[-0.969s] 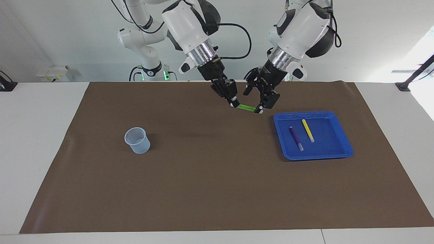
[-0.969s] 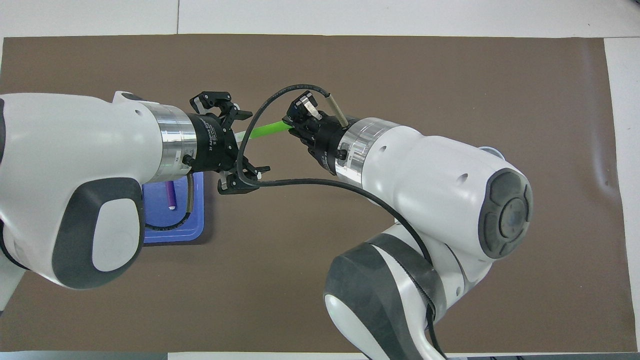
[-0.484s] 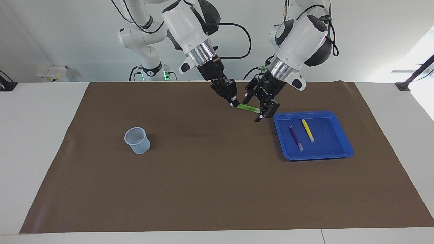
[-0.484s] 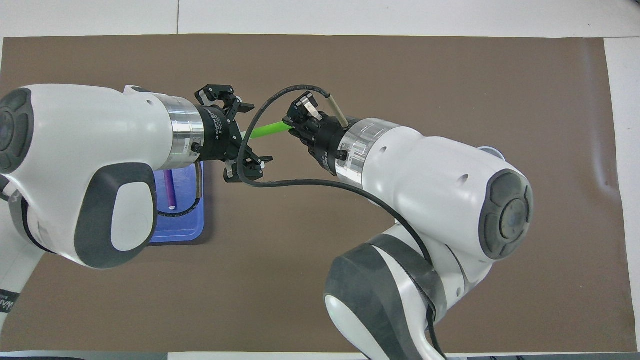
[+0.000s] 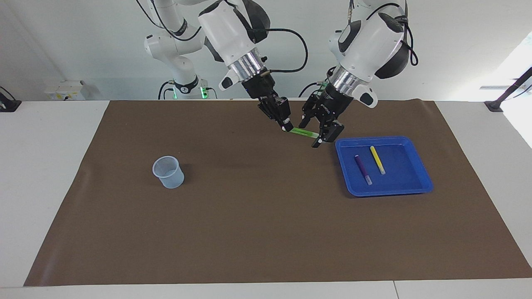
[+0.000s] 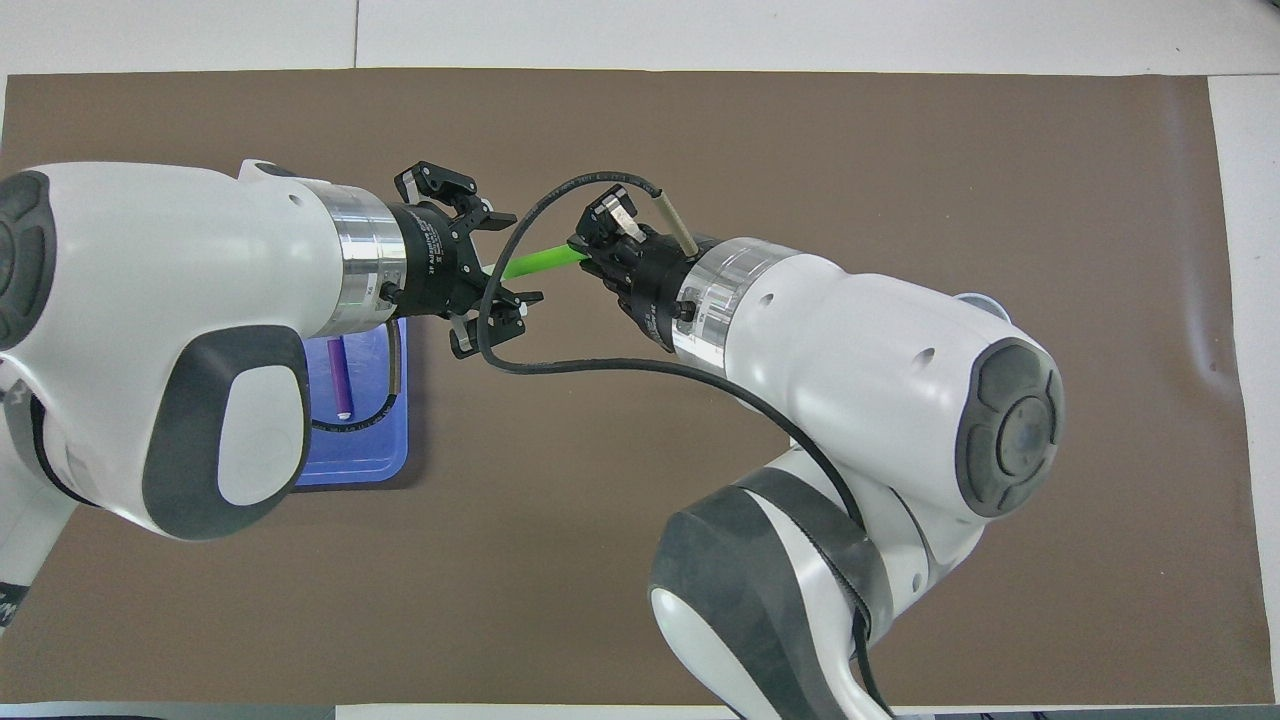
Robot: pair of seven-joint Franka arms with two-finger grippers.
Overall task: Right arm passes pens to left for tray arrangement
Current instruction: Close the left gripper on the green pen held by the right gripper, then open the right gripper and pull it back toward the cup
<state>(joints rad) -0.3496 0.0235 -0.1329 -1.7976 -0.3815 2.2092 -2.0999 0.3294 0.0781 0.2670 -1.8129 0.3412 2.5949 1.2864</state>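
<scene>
A green pen (image 5: 301, 132) hangs level in the air over the brown mat, close to the blue tray (image 5: 415, 189). My right gripper (image 5: 286, 126) is shut on one end of it. My left gripper (image 5: 311, 133) straddles the pen's whitish end, its fingers still apart on either side. From overhead the green pen (image 6: 540, 262) bridges the right gripper (image 6: 590, 255) and the left gripper (image 6: 500, 265). A purple pen (image 5: 362, 169) and a yellow pen (image 5: 377, 160) lie side by side in the tray. The left arm hides most of the tray (image 6: 370, 468) from overhead.
A small clear plastic cup (image 5: 168, 171) stands on the brown mat (image 5: 266, 232) toward the right arm's end of the table. A black cable (image 6: 600, 365) loops from the right wrist beside the left gripper.
The left gripper has slid further onto the pen's whitish end and its fingers have drawn closer together. The right gripper and the green pen have stayed put.
</scene>
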